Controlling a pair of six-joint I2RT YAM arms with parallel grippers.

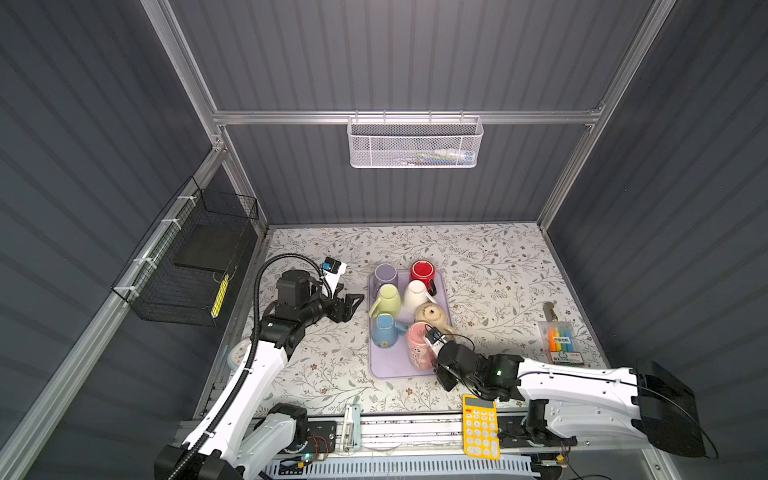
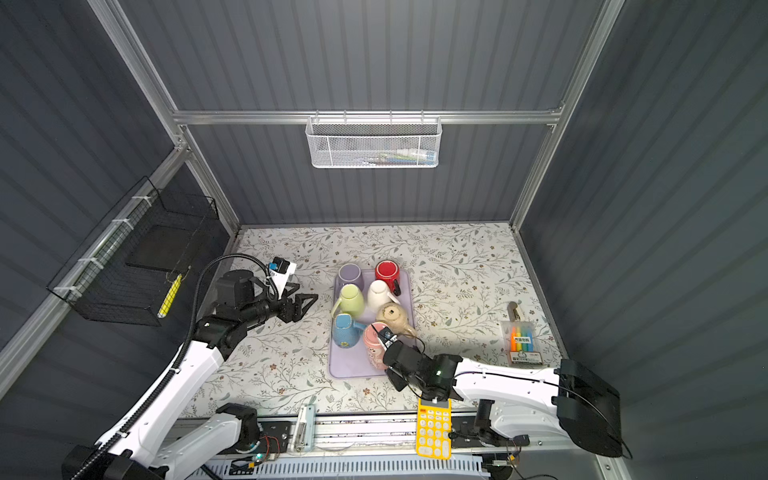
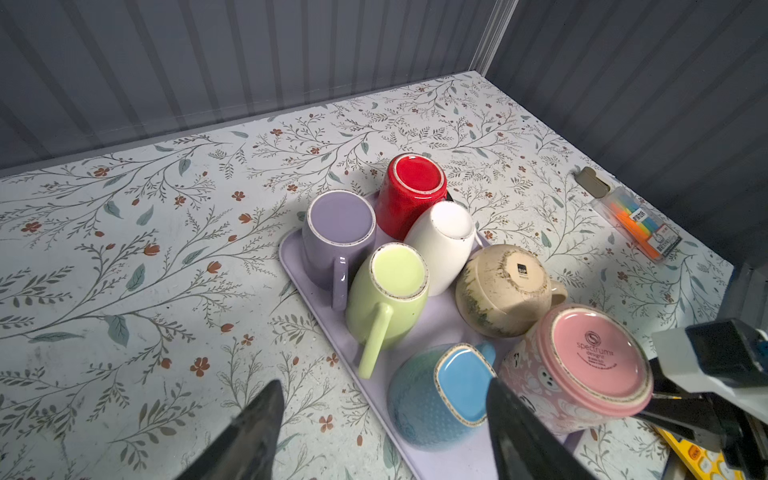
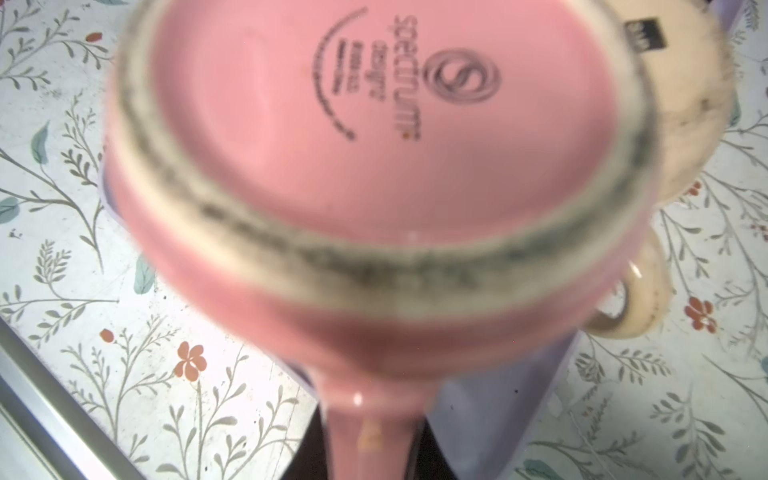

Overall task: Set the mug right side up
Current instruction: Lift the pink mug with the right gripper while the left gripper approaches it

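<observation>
A pink patterned mug (image 1: pixel 417 351) (image 2: pixel 374 347) (image 3: pixel 582 365) (image 4: pixel 374 145) stands bottom up at the near right corner of a lavender tray (image 1: pixel 390 365) (image 3: pixel 440 328). My right gripper (image 1: pixel 435 365) (image 2: pixel 388 365) (image 4: pixel 370 440) is shut on its pink handle, which fills the space between the dark fingers in the right wrist view. Whether the mug's rim still touches the tray is hidden. My left gripper (image 1: pixel 353 305) (image 2: pixel 307 305) (image 3: pixel 384 382) hangs open and holds nothing, just left of the tray.
Several other mugs sit bottom up on the tray: purple (image 1: pixel 385 275), red (image 1: pixel 422 272), green (image 1: pixel 388 300), white (image 1: pixel 417 296), beige (image 1: pixel 432 316), blue (image 1: pixel 384 330). A yellow calculator (image 1: pixel 481 426) lies at the front edge. A highlighter pack (image 1: pixel 561 343) lies at the right.
</observation>
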